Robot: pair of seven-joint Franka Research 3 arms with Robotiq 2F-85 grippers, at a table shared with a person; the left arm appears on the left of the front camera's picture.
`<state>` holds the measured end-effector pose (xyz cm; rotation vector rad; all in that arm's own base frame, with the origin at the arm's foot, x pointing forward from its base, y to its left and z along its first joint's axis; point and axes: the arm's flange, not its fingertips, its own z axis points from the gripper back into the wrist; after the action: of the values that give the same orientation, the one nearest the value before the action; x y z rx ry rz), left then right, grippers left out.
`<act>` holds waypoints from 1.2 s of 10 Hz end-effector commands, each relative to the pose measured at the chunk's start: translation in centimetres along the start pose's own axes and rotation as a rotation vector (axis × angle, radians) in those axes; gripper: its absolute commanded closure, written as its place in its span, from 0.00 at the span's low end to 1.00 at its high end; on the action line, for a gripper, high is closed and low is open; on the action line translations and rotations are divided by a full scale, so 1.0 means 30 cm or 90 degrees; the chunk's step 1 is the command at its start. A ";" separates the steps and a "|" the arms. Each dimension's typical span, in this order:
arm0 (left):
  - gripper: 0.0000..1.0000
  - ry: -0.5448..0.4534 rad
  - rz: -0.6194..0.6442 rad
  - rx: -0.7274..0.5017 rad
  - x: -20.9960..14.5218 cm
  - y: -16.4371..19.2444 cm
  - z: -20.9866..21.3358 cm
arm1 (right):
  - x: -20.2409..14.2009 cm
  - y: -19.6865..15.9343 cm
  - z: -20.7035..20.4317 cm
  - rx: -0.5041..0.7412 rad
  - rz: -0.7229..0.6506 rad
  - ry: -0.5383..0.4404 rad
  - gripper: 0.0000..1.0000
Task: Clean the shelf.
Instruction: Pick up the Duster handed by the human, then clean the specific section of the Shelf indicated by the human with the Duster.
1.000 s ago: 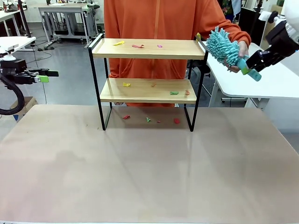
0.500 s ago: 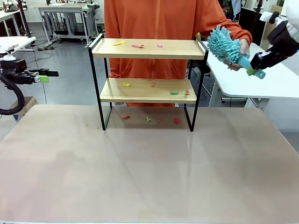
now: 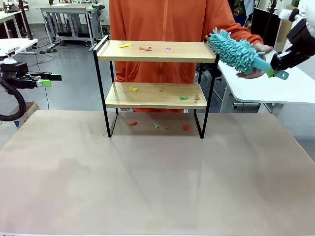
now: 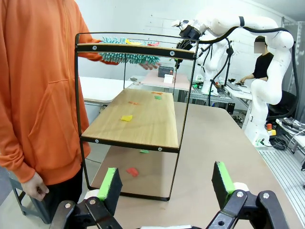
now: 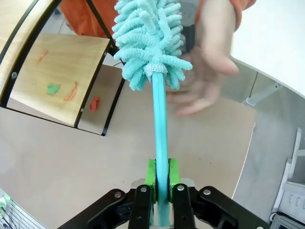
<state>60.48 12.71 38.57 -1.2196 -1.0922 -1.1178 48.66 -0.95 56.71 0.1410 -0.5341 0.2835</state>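
shelf (image 3: 156, 51) on table (image 3: 157, 182), duster (image 3: 238, 51) right of shelf

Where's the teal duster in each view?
Front: duster upper right, head by the top right corner of the shelf, handle in the right gripper.
Left wrist: duster upper left, at the far end of the top board.
Right wrist: duster centre, handle rising from shut jaws, person's hand beyond it.
Shared landmark: the shelf's right end frame.

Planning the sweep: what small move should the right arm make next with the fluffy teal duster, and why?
Probably ease the fluffy teal duster left, down onto the top wooden board of the black-framed shelf. The right gripper is shut on its handle, the person's hand is open beside it, and coloured scraps lie on that board.
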 end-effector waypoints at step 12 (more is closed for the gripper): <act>0.00 0.005 -0.011 -0.003 -0.002 -0.004 0.003 | 0.000 0.000 0.000 0.000 0.000 0.000 1.00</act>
<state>60.48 12.71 38.57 -1.2196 -1.0922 -1.1179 48.70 -0.84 56.47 0.1441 -0.5289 0.2846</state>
